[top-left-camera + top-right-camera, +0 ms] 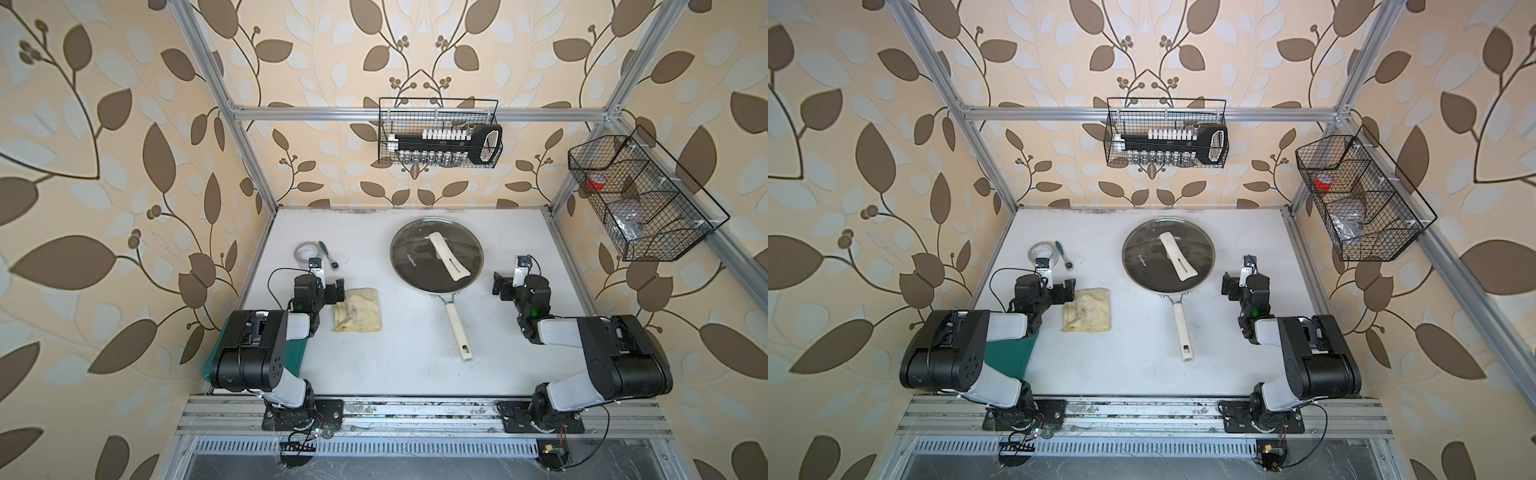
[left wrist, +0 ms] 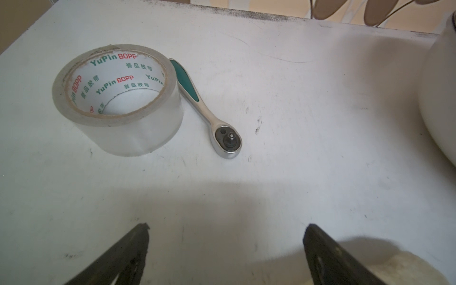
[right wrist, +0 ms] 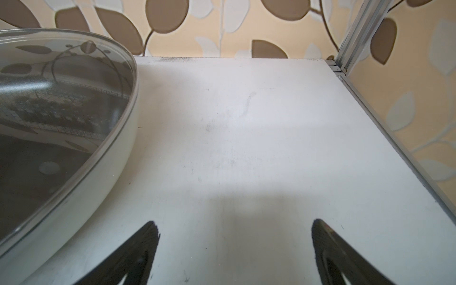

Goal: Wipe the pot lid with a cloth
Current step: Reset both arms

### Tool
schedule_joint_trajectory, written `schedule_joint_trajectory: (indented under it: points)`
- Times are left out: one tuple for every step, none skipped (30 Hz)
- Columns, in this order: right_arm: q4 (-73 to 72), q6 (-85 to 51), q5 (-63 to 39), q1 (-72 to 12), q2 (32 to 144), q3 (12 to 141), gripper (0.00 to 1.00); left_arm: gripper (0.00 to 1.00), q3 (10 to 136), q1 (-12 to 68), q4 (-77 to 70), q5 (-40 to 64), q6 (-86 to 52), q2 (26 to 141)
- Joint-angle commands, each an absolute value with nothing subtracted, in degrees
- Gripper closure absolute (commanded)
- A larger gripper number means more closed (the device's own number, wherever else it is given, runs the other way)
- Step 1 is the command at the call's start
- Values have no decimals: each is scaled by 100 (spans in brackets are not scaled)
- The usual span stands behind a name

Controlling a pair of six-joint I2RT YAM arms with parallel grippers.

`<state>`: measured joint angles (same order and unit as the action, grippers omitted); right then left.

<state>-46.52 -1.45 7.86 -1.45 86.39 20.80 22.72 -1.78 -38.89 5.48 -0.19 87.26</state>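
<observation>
- I see the lid (image 1: 436, 255) sitting on the pan (image 1: 457, 328), right of centre toward the far side of the table (image 1: 415, 374), with its cream handle on top.
- The pan's stick handle points toward the near edge.
- The cloth (image 1: 358, 311) lies rumpled on the left, well apart from the lid.
- My left gripper (image 1: 340, 291) is at the cloth's far left corner, jaws wide and empty.
- My right gripper (image 1: 497, 284) is just right of the lid, apart from it, jaws wide and empty.
- Tape (image 1: 305, 252) and a ratchet (image 1: 328, 254) lie far left, side by side.
</observation>
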Motion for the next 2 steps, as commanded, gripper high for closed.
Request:
schedule_joint_trajectory:
  points:
    - [-4667,-141,720,-132,8640,2131,4,1,2323,-120,-4052,461,42,8611]
    - [-4674,-142,720,-131,8640,2135,4,1,2307,-123,-4067,460,36,8589]
